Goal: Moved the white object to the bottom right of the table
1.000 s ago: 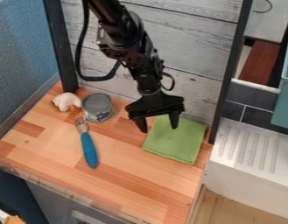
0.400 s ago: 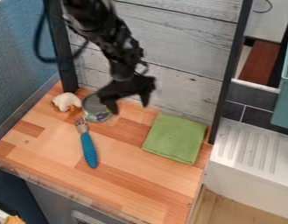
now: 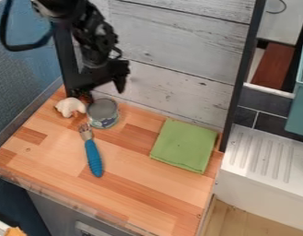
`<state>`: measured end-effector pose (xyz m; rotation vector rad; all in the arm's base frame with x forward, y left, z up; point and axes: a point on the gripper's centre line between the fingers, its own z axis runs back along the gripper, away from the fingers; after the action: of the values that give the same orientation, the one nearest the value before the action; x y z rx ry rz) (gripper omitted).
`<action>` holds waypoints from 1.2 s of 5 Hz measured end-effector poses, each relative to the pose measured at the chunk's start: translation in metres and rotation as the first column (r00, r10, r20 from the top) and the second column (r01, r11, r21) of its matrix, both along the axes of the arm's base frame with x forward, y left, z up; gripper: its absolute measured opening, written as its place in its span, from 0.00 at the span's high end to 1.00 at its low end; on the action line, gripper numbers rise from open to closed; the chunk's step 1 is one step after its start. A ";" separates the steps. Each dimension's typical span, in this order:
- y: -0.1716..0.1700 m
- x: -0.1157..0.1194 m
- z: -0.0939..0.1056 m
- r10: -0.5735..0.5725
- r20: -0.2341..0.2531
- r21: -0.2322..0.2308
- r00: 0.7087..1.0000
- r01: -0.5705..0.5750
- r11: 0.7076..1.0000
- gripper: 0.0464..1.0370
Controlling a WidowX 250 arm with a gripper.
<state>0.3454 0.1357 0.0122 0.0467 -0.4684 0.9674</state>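
White object (image 3: 70, 107): far left of the table (image 3: 138, 191), by the left edge and the far corner. Tin can (image 3: 102, 113) just beside it on the right; cannot tell if they touch. Little room between the two.

Gripper (image 3: 105, 91) hangs over the far left corner, fingers spread wide, nothing in their grasp. One finger comes down by the gap between white object and can; the other is to its right, in front of the pale plank wall (image 3: 172, 46). Dark post (image 3: 66, 64) close on the left, blue panel (image 3: 24, 69) beyond the left edge.

Fork (image 3: 93, 158) lies lengthwise, tines toward the can, blue handle toward the near edge. It bounds the near side of the can and white object.

Green cloth (image 3: 184, 146) flat at far right, one side close to the right edge and the right-hand post (image 3: 240, 83). Widest open wood: from the fork across to the near right corner, on the near side of the cloth. White ridged drainer (image 3: 264, 159) sits beyond the right edge.
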 end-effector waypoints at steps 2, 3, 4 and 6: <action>0.053 -0.003 -0.006 0.183 -0.024 0.038 0.983 -0.182 0.983 0.04; 0.074 -0.006 -0.012 0.257 -0.028 0.039 0.966 -0.255 0.966 0.04; 0.086 -0.007 -0.021 0.299 -0.062 0.084 0.952 -0.294 0.952 0.04; 0.091 -0.002 -0.057 0.315 -0.110 0.019 0.943 -0.315 0.949 0.04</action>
<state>0.3435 0.2271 -0.0447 0.1811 -0.3637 1.2720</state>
